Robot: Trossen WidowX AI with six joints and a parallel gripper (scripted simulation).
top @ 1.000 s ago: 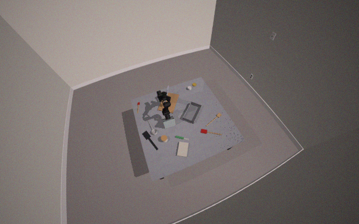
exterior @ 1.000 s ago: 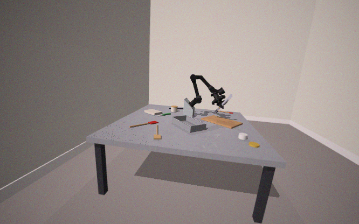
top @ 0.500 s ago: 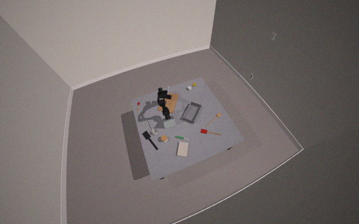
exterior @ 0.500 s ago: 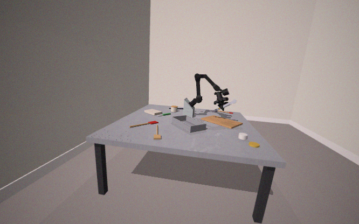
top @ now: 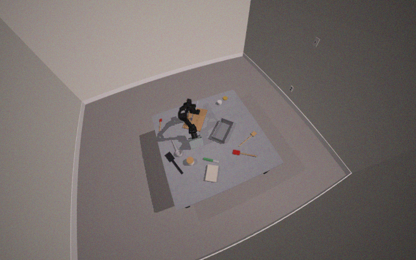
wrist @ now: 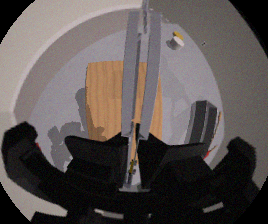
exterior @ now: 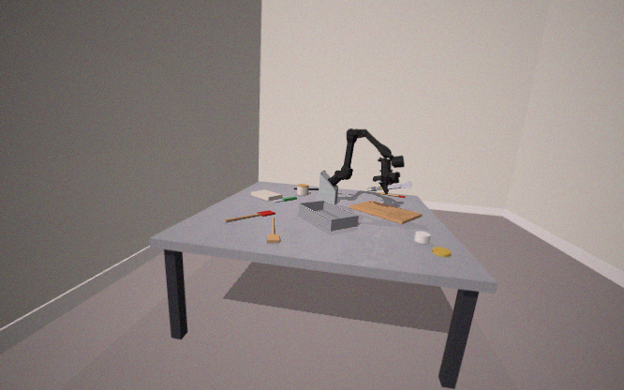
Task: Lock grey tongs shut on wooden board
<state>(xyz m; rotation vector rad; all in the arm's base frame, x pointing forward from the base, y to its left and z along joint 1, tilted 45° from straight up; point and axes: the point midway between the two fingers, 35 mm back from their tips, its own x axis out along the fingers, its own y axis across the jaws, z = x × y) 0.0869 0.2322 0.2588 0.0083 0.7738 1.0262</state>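
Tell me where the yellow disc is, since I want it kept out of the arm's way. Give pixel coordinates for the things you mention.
In the exterior view, the yellow disc (top: 225, 98) (exterior: 441, 252) (wrist: 178, 35) lies near the table's right corner, beside the white round piece (top: 219, 102) (exterior: 422, 237) (wrist: 175, 43).

Top looks down from afar; exterior (side-on) shares its table (top: 248, 167) (exterior: 237, 247).

Pale walls (top: 158, 39) (exterior: 402, 72); one darker wall (top: 365, 97) (exterior: 111, 121); grey table (top: 203, 190) (exterior: 237, 251), dark legs (exterior: 175, 295).

Grey tongs (top: 192, 117) (exterior: 406, 185) (wrist: 130, 75) hang raised, nearly level, arms close together.
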